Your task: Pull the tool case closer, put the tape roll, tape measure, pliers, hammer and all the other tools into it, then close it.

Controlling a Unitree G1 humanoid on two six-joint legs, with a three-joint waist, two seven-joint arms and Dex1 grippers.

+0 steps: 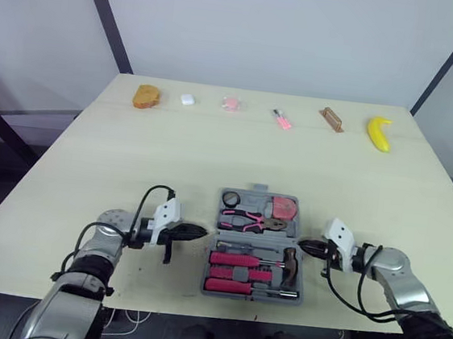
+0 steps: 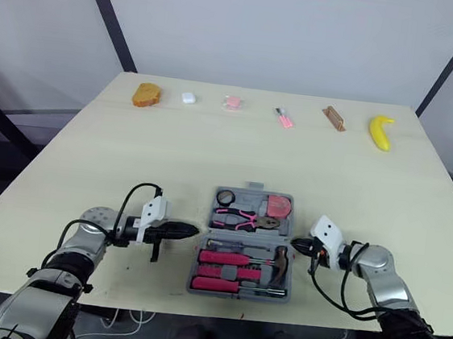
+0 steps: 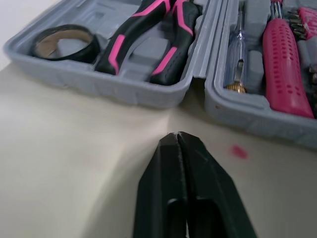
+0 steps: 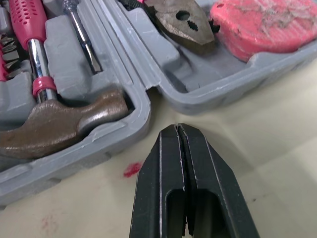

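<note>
The grey tool case (image 1: 256, 253) lies open near the table's front edge. Its far half holds the black tape roll (image 1: 231, 198), the pink-handled pliers (image 1: 252, 220) and the pink tape measure (image 1: 284, 206). Its near half holds the hammer (image 1: 290, 262), pink-handled screwdrivers (image 1: 235, 259) and a slim tester screwdriver (image 3: 237, 54). My left gripper (image 1: 201, 232) is shut with nothing in it, its tip close to the case's left side at the hinge line. My right gripper (image 1: 302, 245) is shut and holds nothing, pointing at the case's right side by the hinge (image 4: 153, 91).
Along the table's far edge lie a piece of bread (image 1: 146, 95), a small white item (image 1: 188, 99), a pink item (image 1: 231, 104), a pink-capped marker (image 1: 281, 119), a brown block (image 1: 331, 119) and a banana (image 1: 379, 132). The table's front edge (image 1: 196, 308) runs just in front of the case.
</note>
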